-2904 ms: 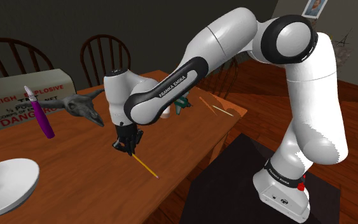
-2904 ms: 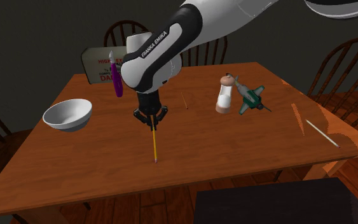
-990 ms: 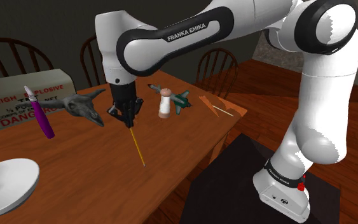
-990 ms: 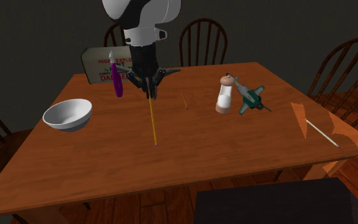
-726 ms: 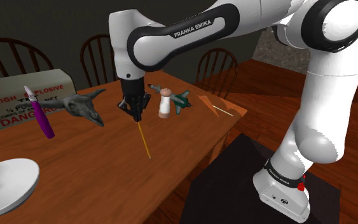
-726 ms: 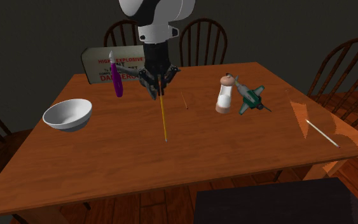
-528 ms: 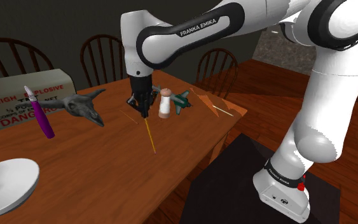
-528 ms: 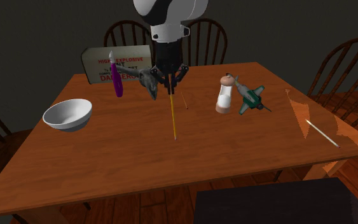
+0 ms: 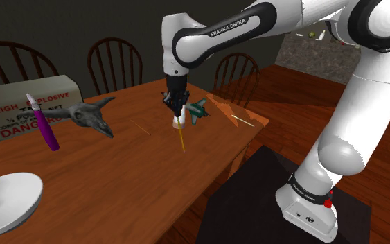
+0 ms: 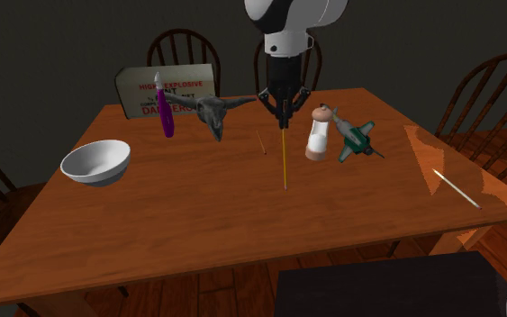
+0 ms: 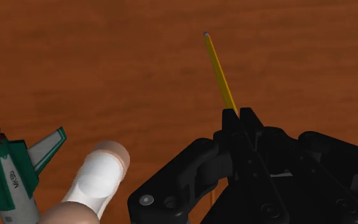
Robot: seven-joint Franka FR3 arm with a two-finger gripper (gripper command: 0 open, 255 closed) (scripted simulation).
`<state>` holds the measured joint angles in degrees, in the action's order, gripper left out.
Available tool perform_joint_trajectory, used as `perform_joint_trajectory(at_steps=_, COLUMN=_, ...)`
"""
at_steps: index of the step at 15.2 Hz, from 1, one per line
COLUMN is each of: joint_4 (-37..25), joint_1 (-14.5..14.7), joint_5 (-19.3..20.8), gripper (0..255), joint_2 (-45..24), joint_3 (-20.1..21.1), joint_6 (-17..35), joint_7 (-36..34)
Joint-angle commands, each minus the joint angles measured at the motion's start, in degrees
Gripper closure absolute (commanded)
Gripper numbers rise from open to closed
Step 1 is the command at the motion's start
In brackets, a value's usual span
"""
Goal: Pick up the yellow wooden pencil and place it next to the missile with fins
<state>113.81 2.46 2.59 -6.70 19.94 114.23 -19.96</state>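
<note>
- Over the middle of the table (image 10: 350, 230), a bit toward its far edge in the second exterior view, we're seeing the gripper (image 10: 283, 115) pointing straight down.
- We're reading the hand as clenched. In the wrist view its fingers (image 11: 250, 121) are meeting round the top end of the yellow pencil (image 10: 284, 158), w/ the rest of the shaft sticking out past the tips over bare wood.
- The pencil is hanging approx. upright under the gripper. We're not able to tell whether its lower end is touching the tabletop.
- The missile (image 10: 357, 138), green & white w/ fins, is lying toward the table's far right corner in the second exterior view.
- A white shaker (image 10: 316, 135) w/ a tan top is standing just beside the missile, between it & the pencil.
- The pencil is hanging near the shaker, apart from the missile.
- On the gripper's other side, we're noting a grey horned skull (image 10: 211, 110) near the far edge.
- Beyond the skull a purple tool (image 10: 164, 110) is standing tilted, in front of a box (image 10: 148, 83) w/ red lettering at the far left corner.
- A white bowl (image 10: 96, 162) is sitting by the table's left edge.
- A thin stick (image 10: 456, 189) is lying by the right edge.
- Wooden chairs (image 10: 289, 58) are standing behind the far edge.
</note>
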Motion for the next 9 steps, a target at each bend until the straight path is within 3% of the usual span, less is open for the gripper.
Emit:
perform_joint_trajectory(at_steps=1, joint_4=1.73, joint_1=-1.56, joint_5=-0.37, gripper=255, joint_2=1.51, joint_3=-1.11, joint_6=0.37, joint_7=2.88)
perform_joint_trajectory(at_steps=9, joint_4=4.54, joint_1=-7.47, joint_5=-0.25, gripper=255, joint_2=3.89, joint_3=-6.26, joint_6=1.17, joint_7=13.85)
